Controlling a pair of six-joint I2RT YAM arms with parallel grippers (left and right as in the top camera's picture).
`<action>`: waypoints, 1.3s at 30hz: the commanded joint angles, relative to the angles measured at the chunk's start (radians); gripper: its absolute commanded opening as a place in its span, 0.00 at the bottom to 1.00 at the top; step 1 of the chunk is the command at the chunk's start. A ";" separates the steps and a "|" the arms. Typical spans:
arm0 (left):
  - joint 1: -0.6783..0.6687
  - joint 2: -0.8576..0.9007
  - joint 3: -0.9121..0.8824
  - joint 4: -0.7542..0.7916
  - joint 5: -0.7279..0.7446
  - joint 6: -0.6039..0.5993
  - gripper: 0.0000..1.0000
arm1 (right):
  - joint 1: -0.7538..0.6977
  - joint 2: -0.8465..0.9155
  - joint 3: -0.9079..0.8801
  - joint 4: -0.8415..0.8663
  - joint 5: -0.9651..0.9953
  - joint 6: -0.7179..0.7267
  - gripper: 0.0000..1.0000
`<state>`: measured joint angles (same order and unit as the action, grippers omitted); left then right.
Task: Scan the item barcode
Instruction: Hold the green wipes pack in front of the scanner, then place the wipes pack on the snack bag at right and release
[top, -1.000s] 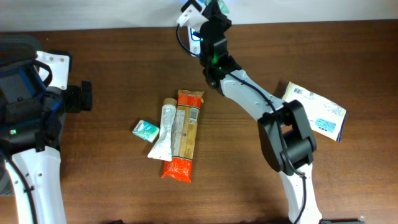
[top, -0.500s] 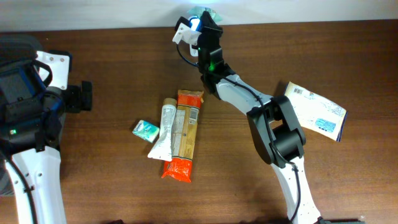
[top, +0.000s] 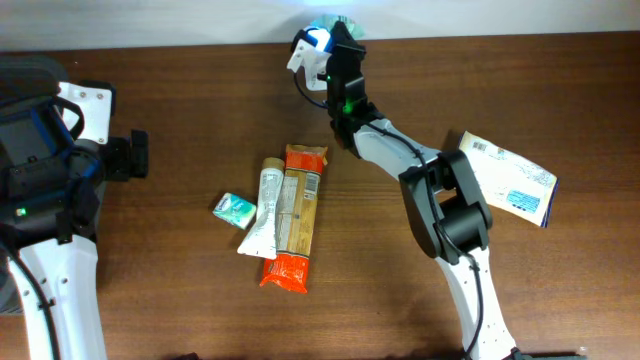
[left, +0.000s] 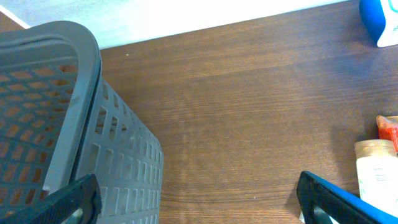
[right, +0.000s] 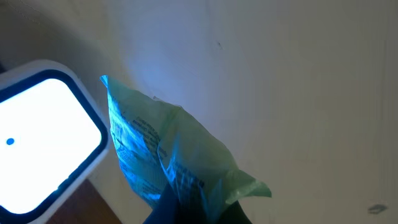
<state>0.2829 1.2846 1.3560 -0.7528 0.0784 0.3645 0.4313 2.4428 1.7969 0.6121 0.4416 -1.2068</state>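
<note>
The left gripper (left: 198, 198) waits on the left side with its jaws spread as wide as they go and nothing between them. It sits just beside the grey slatted basket (left: 74, 124), probably parked where it cannot shade the scan.

Mid-table, on the dark wooden table (top: 150, 290), lie the other goods. A long orange wrapper (top: 293, 215) with a pale printed panel lies touching a white tube (top: 262, 208) on its left, and a small teal packet (top: 235, 208) sits just left of the tube. Their print is too small to read. Well apart on the right lies a white-and-blue pack (top: 512, 182), with what looks like a barcode at its far corner.

At the far edge, the right gripper (right: 189, 210) is pinched shut on the lower end of a thin green packet (right: 168, 155), the item under scan. Gripping it by the end seems meant to leave the printed face bare. That face is turned left towards the scanner (right: 43, 137), whose bright white window with one blue dot sits just beside it, and blue light washes over the packet. Dark lines of print show, but no word or brand is legible. Behind them is a plain pale wall (right: 280, 74).
</note>
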 joint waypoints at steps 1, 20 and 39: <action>0.003 0.001 0.004 0.002 0.010 0.015 0.99 | -0.006 0.005 0.015 0.011 -0.020 0.006 0.04; 0.003 0.001 0.004 0.002 0.010 0.015 0.99 | 0.029 -0.074 0.015 0.008 0.044 0.068 0.04; 0.003 0.001 0.004 0.002 0.010 0.015 0.99 | -0.113 -0.772 0.015 -1.405 -0.440 1.326 0.04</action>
<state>0.2829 1.2846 1.3560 -0.7525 0.0784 0.3645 0.3916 1.7233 1.8084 -0.6945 0.1535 -0.1036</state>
